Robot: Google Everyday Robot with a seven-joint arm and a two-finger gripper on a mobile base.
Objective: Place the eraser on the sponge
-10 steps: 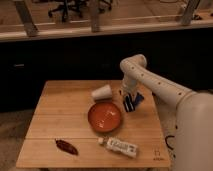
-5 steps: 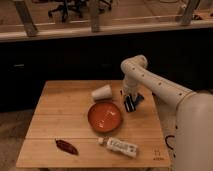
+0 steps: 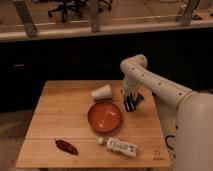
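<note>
Nearest to me on the wooden table (image 3: 60,125), a dark red chili pepper (image 3: 66,146) lies at the near left. A white tube (image 3: 121,146) lies on its side near the front edge, to the right of the pepper and well apart from it. Past the tube, an orange bowl (image 3: 105,116) sits at the middle of the table.

My gripper (image 3: 130,104) hangs just right of the bowl's far rim, low over the table. It is closed, but I cannot tell whether it is holding anything thin. A blue sponge (image 3: 139,98) lies right against it on its right side. I cannot pick out the eraser apart from the gripper.

A white cup (image 3: 101,93) lies tipped over just beyond the bowl. My white arm (image 3: 150,80) arches in from the right. Office chairs (image 3: 65,9) stand far behind.
</note>
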